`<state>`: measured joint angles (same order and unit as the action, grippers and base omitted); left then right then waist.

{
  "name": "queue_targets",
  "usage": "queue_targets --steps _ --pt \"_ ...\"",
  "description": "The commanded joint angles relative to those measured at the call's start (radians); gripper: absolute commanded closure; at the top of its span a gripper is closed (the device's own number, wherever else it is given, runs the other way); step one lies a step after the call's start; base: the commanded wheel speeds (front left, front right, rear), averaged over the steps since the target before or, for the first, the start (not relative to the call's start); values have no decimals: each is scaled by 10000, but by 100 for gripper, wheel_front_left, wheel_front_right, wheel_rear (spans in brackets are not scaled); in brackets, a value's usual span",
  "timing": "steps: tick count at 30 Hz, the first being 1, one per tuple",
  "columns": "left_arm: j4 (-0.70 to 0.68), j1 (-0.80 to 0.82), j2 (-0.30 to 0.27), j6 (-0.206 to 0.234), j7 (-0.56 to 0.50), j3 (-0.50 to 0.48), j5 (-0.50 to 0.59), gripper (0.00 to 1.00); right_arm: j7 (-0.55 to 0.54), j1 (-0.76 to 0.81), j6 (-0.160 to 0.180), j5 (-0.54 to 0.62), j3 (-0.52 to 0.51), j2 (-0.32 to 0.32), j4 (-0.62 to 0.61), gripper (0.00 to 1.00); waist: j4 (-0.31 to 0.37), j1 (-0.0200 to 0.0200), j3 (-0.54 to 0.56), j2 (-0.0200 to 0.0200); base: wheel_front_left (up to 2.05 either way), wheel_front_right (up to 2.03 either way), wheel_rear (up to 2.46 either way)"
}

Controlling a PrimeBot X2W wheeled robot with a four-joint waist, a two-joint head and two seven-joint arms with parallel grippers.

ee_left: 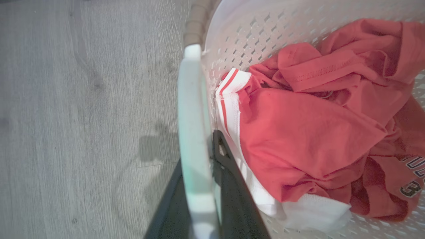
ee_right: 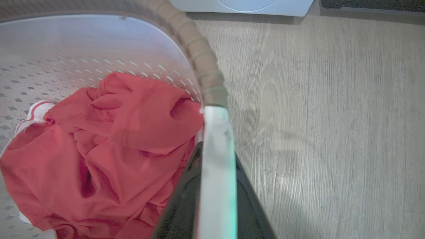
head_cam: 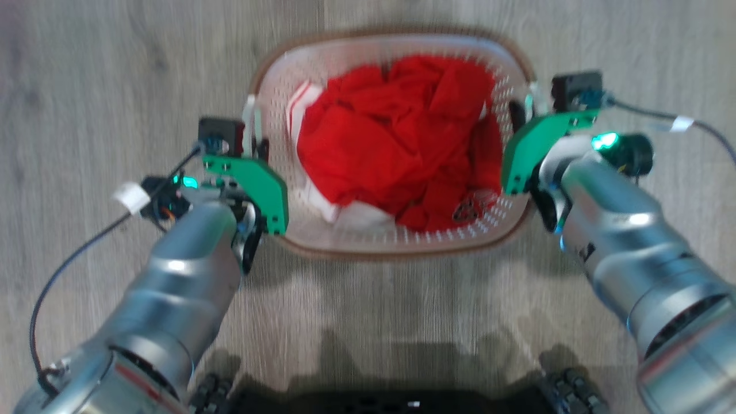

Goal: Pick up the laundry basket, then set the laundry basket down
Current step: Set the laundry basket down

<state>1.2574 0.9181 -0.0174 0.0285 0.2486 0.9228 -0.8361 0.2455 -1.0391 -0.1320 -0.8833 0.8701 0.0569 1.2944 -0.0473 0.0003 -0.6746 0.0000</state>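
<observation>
My left gripper clenched on laundry basket left handle; right gripper clenched on right handle. Red garment inside. Grey wood floor beneath.

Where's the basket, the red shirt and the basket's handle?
laundry basket (head_cam: 397,253): head view, near brown rim.
red shirt (head_cam: 397,138): head view, crumpled middle.
white handle (ee_left: 192,116): left wrist view, mid-bar.

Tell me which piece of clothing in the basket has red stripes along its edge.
The white piece, tucked under the red shirt on the side of the laundry basket near the left hand. The red shirt has no stripes, only dark print.
</observation>
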Motion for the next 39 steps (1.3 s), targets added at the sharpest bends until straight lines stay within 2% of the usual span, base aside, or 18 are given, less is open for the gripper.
queue_targets --steps 1,9,18,30,39 --pt "-122 319 -329 186 124 -222 159 100 160 8 13 420 -150 -66 -50 100 -139 -3 -856 0 0 0 0" --pt "-610 900 -355 477 129 -574 531 100 161 -434 13 1787 -1437 11 -39 100 -259 -3 -1833 0 0 0 0" --pt "-931 1026 -365 627 130 -940 976 100 161 -485 13 3069 -2699 -20 -68 100 -285 -3 -2353 0 0 0 0" --pt "-1131 980 -360 581 131 -1442 1599 100 162 -159 13 4682 -4313 -60 -466 100 -248 -3 -2539 0 0 0 0" --pt "-1071 940 -347 450 131 -1730 1912 100 162 122 13 5232 -4858 -64 -805 100 -310 -3 -2623 0 0 0 0"
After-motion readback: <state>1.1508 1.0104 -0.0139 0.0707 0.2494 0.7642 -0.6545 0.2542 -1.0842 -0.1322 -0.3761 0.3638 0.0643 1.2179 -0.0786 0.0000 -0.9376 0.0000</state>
